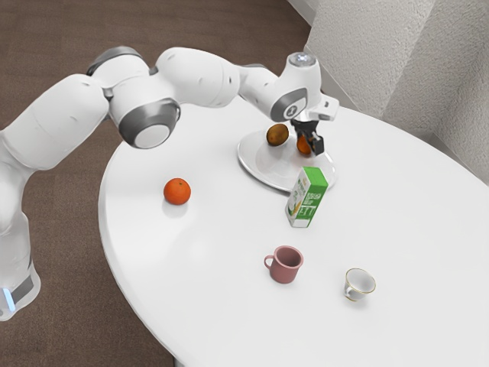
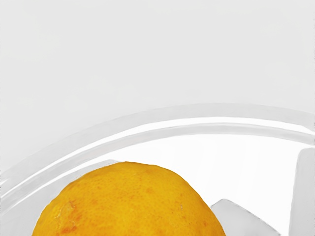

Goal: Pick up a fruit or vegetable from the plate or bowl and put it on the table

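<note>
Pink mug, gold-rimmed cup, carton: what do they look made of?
The mug looks like matte ceramic, though painted metal is possible: even pink wall. The cup seems glazed porcelain: smooth, white, gold rim. The carton seems coated paperboard: flat printed faces, crisp edges.

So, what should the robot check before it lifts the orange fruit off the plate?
1. Gripper down at the orange fruit: ok.
2. Fruit gripped firmly: cannot tell.
3. Brown fruit resting on the plate: ok.
4. Plenty of room on the carton's side: not ok; the carton stands close to the plate, so I'd steer around it.
5. Pink mug and white cup upright: ok.
6. Bare table to put the fruit on: ok.
</note>
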`<control>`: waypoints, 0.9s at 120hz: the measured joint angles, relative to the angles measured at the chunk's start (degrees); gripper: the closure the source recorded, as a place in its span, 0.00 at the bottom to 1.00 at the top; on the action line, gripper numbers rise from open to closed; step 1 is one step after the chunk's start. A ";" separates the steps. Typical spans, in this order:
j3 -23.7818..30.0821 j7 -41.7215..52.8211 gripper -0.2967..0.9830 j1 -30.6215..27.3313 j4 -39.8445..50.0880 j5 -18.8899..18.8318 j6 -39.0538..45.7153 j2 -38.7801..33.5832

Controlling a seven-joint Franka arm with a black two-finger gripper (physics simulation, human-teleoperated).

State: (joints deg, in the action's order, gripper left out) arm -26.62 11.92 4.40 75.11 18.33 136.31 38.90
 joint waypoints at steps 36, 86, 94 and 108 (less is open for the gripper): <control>-0.21 0.24 0.38 0.00 -0.38 0.07 -0.25 0.51; -0.59 0.34 0.48 0.29 -5.03 -0.96 -3.04 0.61; -0.59 0.29 0.48 0.63 -9.10 -1.65 -5.08 0.26; -0.35 0.24 0.48 1.67 -15.97 -2.24 -8.79 -0.54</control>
State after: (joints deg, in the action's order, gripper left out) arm -26.97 12.16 6.08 59.14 16.09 127.52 38.36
